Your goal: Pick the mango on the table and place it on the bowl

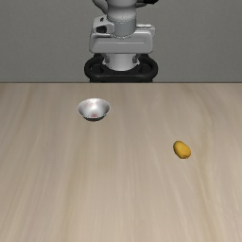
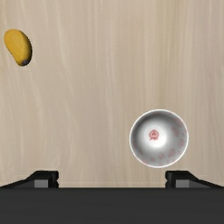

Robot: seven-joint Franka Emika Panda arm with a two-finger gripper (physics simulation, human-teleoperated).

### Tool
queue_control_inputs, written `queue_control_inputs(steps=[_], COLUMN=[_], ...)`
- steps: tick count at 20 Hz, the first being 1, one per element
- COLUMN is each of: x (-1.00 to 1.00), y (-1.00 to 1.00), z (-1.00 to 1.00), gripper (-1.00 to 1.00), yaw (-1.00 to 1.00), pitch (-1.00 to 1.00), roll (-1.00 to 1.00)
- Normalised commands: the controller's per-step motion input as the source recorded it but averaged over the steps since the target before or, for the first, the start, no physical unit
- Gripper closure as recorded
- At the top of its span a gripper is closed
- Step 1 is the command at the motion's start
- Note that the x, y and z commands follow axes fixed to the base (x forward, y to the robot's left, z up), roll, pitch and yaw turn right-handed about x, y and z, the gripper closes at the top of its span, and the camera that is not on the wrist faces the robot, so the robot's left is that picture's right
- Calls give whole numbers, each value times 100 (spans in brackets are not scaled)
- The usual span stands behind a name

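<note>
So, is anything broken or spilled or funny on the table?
Nothing stands out. The bowl sits upright and empty, the mango lies whole on the table, apart from it, and the hand is open with nothing in it.

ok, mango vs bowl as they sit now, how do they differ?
Colour: the mango is yellow-orange, the bowl silvery with a red mark inside. Shape: mango oblong and solid, bowl round and open upward. Size: the bowl looks wider than the mango. Shared: both sit on the table, apart, neither in the gripper.
</note>
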Motion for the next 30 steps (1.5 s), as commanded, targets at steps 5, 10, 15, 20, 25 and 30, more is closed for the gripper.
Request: queue_control_inputs(steps=[5, 10, 15, 20, 25, 30], x=[0, 0, 0, 80, 100, 100], y=[100, 100, 100, 20, 0, 0], z=[0, 0, 0, 0, 0, 0], gripper=[-100, -100, -100, -100, -100, -100], yaw=[0, 0, 0, 0, 0, 0], pitch=[0, 0, 0, 0, 0, 0], roll=[0, 0, 0, 0, 0, 0])
